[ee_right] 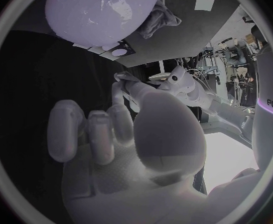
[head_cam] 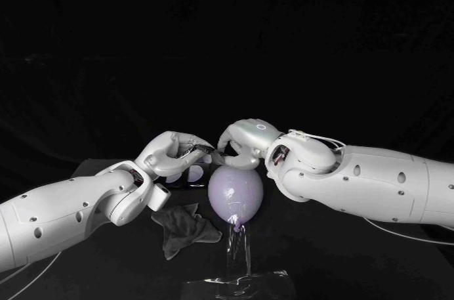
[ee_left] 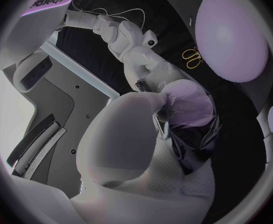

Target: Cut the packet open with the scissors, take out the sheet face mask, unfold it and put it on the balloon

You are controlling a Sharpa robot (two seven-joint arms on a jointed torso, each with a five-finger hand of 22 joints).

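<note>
The pale purple balloon (head_cam: 235,192) (ee_left: 233,35) (ee_right: 102,10) stands knot-down on a clear stand (head_cam: 239,260) at the table's middle. Just behind and left of it my left hand (head_cam: 175,154) (ee_left: 136,144) grips a black, shiny packet (head_cam: 189,175) (ee_left: 199,134) above the table. My right hand (head_cam: 244,142) (ee_left: 133,50) (ee_right: 143,134) reaches across the balloon's top and its fingertips pinch at the packet's upper edge, against my left hand (ee_right: 177,84). Whether they hold the packet's rim or the sheet inside is hidden. The yellow-handled scissors (ee_left: 191,57) lie on the table beyond the balloon.
A crumpled grey cloth (head_cam: 184,229) (ee_right: 161,21) lies on the black table left of the stand, under my left forearm. Both forearms crowd the space around the balloon.
</note>
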